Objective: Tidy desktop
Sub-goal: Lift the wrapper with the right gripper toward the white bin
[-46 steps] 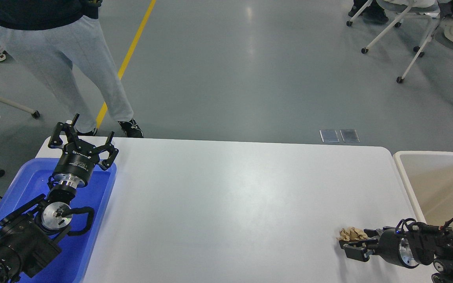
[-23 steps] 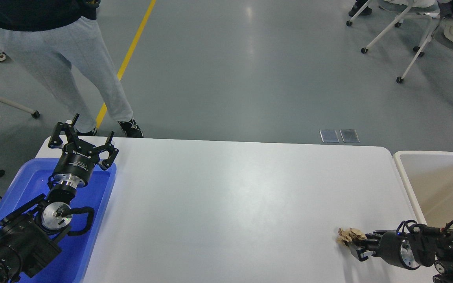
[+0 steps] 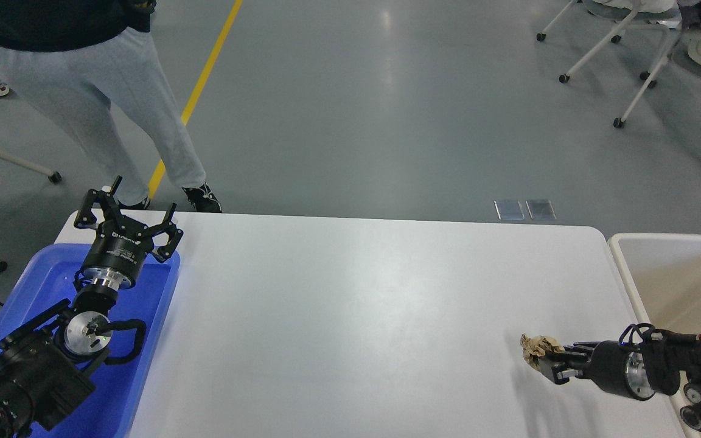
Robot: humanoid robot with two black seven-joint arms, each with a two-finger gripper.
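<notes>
The white desktop (image 3: 356, 316) fills the middle of the head view. A small crumpled brown paper wad (image 3: 534, 347) is near its front right corner. My right gripper (image 3: 547, 361) comes in from the right and is shut on the wad, holding it a little above the surface, with a shadow beneath. My left gripper (image 3: 128, 210) is open and empty, fingers spread, above the far edge of the blue tray (image 3: 153, 316) at the desktop's left end.
A beige bin (image 3: 679, 274) stands just off the desktop's right edge. A person in grey trousers (image 3: 95, 91) stands beyond the far left corner. Wheeled chairs (image 3: 630, 36) are at the far right on the grey floor.
My right gripper has closed on the paper wad and raised it slightly, drawing a little to the right. The left arm has not moved.
</notes>
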